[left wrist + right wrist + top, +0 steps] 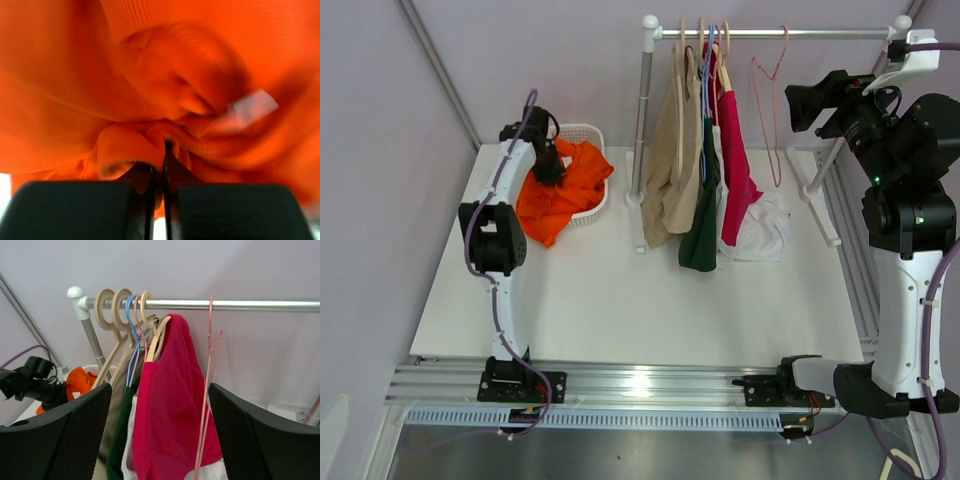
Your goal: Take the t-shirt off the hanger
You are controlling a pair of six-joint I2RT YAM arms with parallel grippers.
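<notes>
The left gripper [549,168] is seen lowered onto the orange t-shirt [568,192]. In the left wrist view its fingers [100,210] are pressed together, and a fold of the orange t-shirt [150,75] is pinched between them. The t-shirt is heaped in the white basket [597,134] at the far left of the table [620,300], and part of it is draped over the basket's near rim.

The right gripper [794,104] is held high near the rail [800,33], its fingers [65,440] spread wide with nothing gripped or touched. It is pointed at the hanging clothes; a bare pink hanger [207,371] is hung just beside a red shirt [170,405]. The orange t-shirt lies well apart from this gripper.
</notes>
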